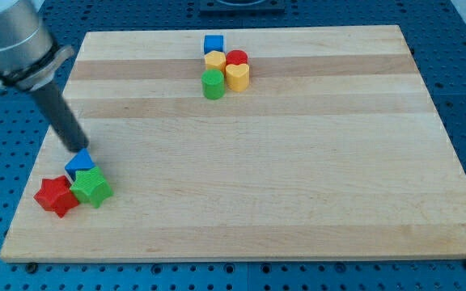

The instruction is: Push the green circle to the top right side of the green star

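The green circle (pixel 213 84) stands near the view's top centre, touching a cluster of other blocks. The green star (pixel 92 187) lies at the view's lower left, between a red star (pixel 56 196) on its left and a blue block (pixel 79 163) just above it. My tip (pixel 79 149) is at the end of the dark rod, right at the top edge of the blue block, just above the green star and far to the left of the green circle.
Beside the green circle sit a blue square (pixel 213 44), a yellow block (pixel 215 61), a red circle (pixel 237 59) and a yellow heart (pixel 237 76). The wooden board (pixel 298 178) ends close to the left of the red star.
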Tool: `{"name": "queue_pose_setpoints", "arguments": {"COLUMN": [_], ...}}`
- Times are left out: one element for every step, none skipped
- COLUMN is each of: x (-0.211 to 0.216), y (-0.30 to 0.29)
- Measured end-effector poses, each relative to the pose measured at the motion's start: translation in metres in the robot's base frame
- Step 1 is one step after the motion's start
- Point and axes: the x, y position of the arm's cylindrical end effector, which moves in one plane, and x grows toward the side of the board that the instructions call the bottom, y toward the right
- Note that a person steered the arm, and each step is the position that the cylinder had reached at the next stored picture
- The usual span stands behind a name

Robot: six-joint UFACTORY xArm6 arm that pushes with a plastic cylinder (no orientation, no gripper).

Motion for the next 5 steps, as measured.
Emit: {"name": "queue_pose_setpoints", "arguments": {"x": [-0.004, -0.011, -0.056, -0.117, -0.120], "y": [0.085, 0.181, 0.265, 0.301, 0.235]}}
